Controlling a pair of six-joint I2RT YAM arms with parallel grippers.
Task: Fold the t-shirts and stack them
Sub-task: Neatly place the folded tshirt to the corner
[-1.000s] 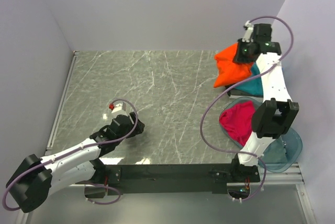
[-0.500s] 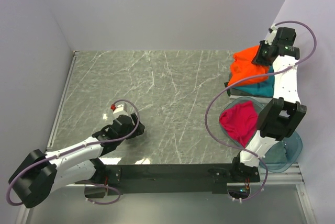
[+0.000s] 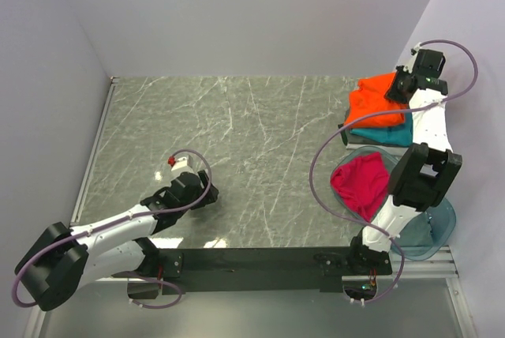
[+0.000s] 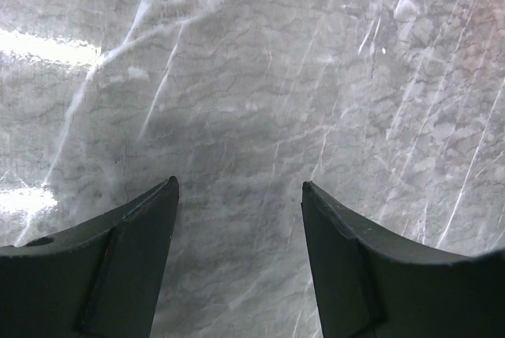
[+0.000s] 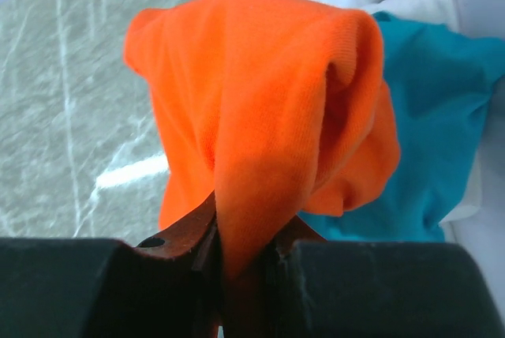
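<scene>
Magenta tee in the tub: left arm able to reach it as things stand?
Probably not. The left gripper sits open over bare table near left; the magenta tee lies in the tub far right, right arm's elbow beside it.

No text, label, brand, number or sign can be read in any of the three views. A small red part [image 3: 169, 162] seen from the top camera is too small to tell if it carries any mark.
</scene>
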